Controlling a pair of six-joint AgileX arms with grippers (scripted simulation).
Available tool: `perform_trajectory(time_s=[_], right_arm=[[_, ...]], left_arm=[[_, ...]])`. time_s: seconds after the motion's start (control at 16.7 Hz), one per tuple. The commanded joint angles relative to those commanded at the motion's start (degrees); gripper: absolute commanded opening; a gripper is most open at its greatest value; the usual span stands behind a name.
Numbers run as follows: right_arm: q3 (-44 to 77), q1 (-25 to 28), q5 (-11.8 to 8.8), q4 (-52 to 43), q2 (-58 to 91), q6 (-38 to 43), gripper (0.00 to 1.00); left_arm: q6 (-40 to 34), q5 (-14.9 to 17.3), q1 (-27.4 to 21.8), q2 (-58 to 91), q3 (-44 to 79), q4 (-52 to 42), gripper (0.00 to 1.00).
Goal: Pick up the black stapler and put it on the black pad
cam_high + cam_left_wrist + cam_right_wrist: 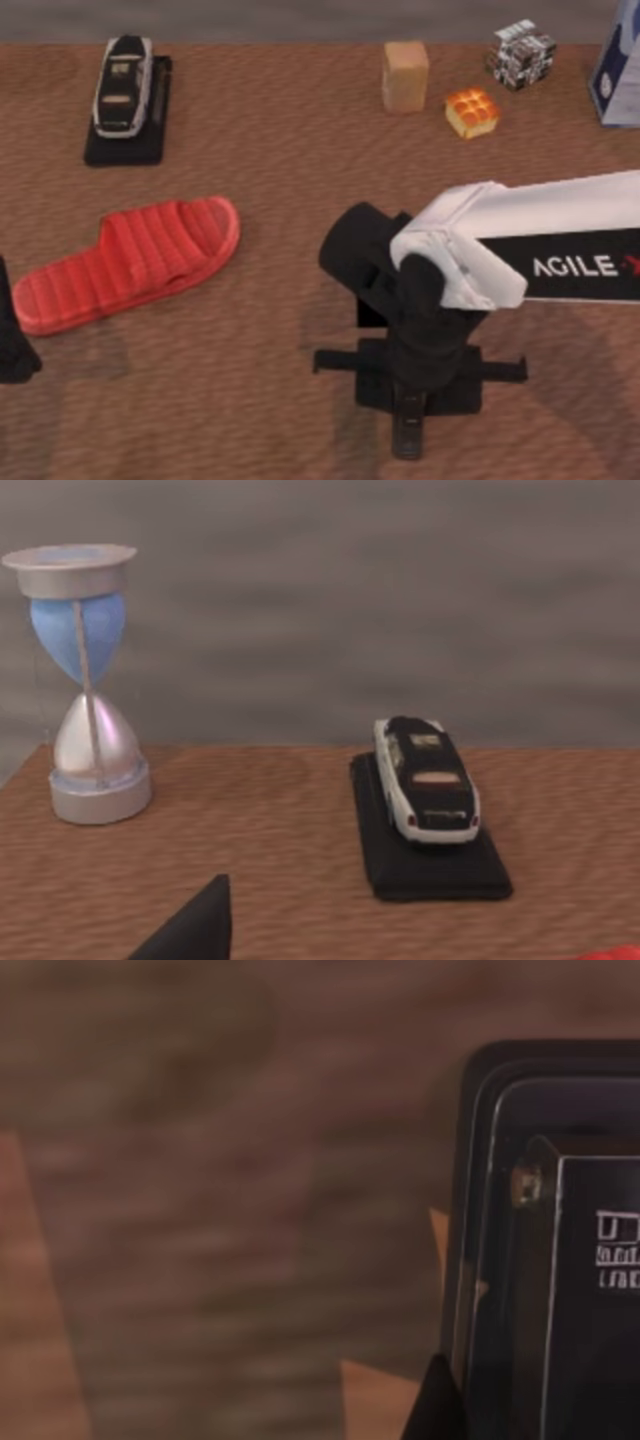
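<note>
Worktop [250, 400]: brown woodgrain, clutter kept along the far edge and left side, well away from the work area.

Right arm [560, 250]: reaches in from the right, wrist bent straight down over the near-centre. It hides most of what lies beneath, so a descent for grasp or release looks likely.

Red slipper [130, 262]: lies left of centre, apart from the arm.

Black pad [368, 316]: only a dark corner shows, just behind the wrist.

Right end effector [408, 440]: low at the near edge; cannot tell if fingers are apart or together.

Black stapler [560, 1260]: fills only the right side of the right wrist view close up, directly under that end effector; whether on the pad, cannot tell.

Left end effector [12, 350]: parked at the left edge.
</note>
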Motion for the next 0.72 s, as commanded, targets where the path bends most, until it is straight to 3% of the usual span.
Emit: perform_trajectory(time_s=[0.72], right_arm=[[1.8, 0.0, 0.0, -2.3, -0.8, 0.1, 0.00]], left_arm=[[0.0, 0.0, 0.0, 0.0, 0.0, 0.0, 1.00]])
